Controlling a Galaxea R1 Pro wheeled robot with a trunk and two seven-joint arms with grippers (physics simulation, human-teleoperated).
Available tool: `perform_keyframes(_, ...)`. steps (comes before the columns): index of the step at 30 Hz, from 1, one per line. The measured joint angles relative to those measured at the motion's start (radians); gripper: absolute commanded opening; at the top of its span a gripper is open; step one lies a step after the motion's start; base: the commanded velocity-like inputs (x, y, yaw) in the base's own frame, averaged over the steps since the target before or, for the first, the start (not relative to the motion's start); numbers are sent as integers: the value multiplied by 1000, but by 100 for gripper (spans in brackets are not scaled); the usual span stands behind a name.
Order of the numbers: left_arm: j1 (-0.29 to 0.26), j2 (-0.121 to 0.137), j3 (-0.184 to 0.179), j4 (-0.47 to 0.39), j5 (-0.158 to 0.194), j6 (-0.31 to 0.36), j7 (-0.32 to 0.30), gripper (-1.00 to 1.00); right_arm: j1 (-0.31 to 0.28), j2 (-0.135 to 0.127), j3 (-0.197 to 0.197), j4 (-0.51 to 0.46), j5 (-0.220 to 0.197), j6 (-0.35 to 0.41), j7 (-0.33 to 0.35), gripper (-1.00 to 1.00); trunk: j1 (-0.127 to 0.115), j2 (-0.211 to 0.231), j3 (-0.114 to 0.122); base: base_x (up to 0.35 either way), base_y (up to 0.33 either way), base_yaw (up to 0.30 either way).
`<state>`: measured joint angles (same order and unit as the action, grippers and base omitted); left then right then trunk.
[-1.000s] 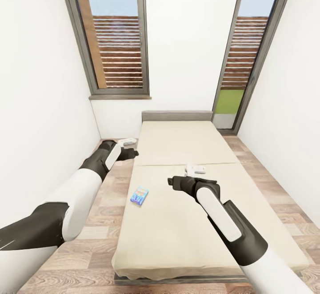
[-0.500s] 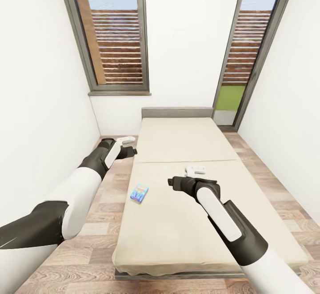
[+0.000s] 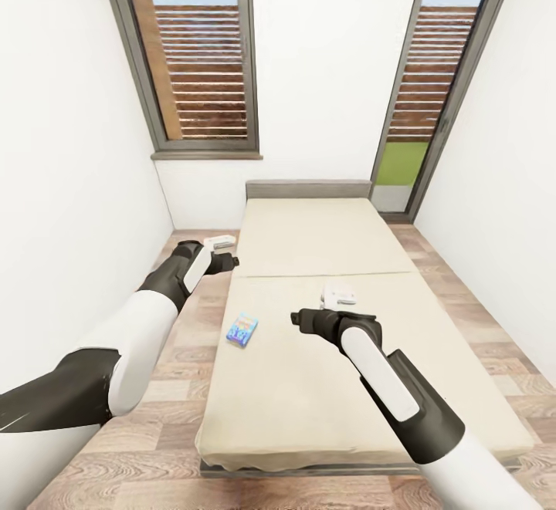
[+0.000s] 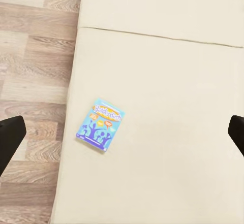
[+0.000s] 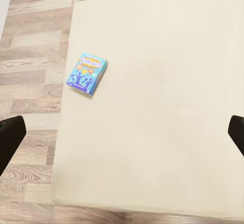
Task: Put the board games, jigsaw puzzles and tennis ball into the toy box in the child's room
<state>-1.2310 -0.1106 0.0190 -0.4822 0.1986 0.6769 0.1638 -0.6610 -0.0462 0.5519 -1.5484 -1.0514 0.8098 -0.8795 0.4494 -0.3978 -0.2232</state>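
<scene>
Head view: small blue printed board game box (image 3: 242, 329) lies flat near the left edge of the low beige-mattress bed (image 3: 324, 240). Left claw (image 3: 222, 244) hovers over the mattress near its left edge, right claw (image 3: 338, 294) over mid-mattress; both spread apart, empty. Step: approach for pickup. Next: lower a claw onto the box.

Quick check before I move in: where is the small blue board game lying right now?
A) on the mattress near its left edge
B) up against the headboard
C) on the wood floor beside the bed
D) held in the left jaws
A: the blue board game lies flat on the beige bed close to its left edge, clear of the floor and untouched by either arm.
</scene>
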Motion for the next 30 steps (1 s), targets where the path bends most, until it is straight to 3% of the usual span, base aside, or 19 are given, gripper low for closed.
perform_keyframes(30, 0, 0, 9, 0, 1, -3, 1, 100, 14, -5, 0, -3, 1, 0, -1, 100, 0, 0, -50, 0, 0, 0)
